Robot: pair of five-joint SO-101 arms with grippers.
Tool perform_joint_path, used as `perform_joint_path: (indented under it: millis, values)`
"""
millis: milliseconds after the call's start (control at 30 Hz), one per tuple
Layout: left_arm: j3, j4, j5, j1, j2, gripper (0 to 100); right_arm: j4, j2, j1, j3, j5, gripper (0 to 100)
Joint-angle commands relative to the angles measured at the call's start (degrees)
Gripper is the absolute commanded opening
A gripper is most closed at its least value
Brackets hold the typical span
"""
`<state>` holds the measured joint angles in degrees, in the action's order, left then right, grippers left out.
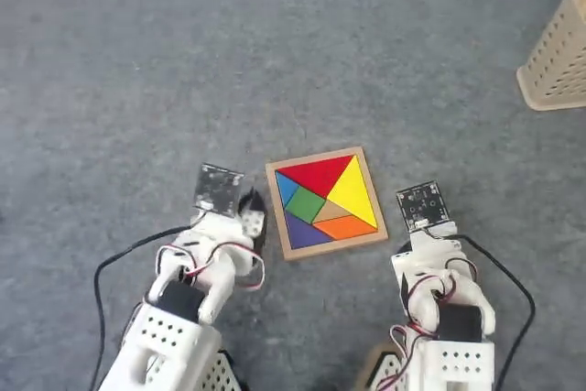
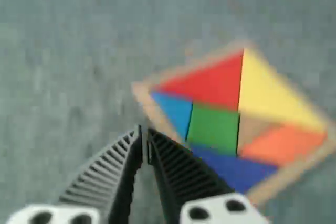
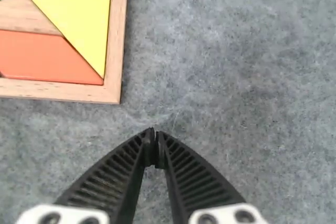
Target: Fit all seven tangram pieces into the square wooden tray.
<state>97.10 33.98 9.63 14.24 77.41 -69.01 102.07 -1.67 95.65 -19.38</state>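
High view: square wooden tray (image 1: 314,158) sitting at frame centre, holding tangram pieces (image 1: 325,194), edges tilting slightly, no long axis. Left gripper (image 2: 144,129) and right gripper (image 3: 153,132) flanking it, jaws pressing together, empty. Grey carpet (image 1: 137,70) lying underneath; perforated beige bin (image 1: 558,52) standing upper right.

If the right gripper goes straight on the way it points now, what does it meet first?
Probably only the grey carpet: the right gripper, shut, points at a bare patch, and the square wooden tray lies beside that line. Depth is unclear.
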Motion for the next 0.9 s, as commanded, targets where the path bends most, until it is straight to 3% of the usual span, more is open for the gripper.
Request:
perform_joint_path:
  millis: [0,667,867]
  values:
    - [-0.22,5.45,-0.35,-0.35,4.31,1,-0.31,-0.57,0.75,0.88,-0.44,0.6]
    - [-0.40,37.27,-0.44,-0.35,25.23,1,-0.31,-0.57,0.66,0.88,-0.44,0.6]
    - [-0.48,38.51,-0.44,-0.35,26.90,1,-0.31,-0.57,0.66,0.88,-0.44,0.6]
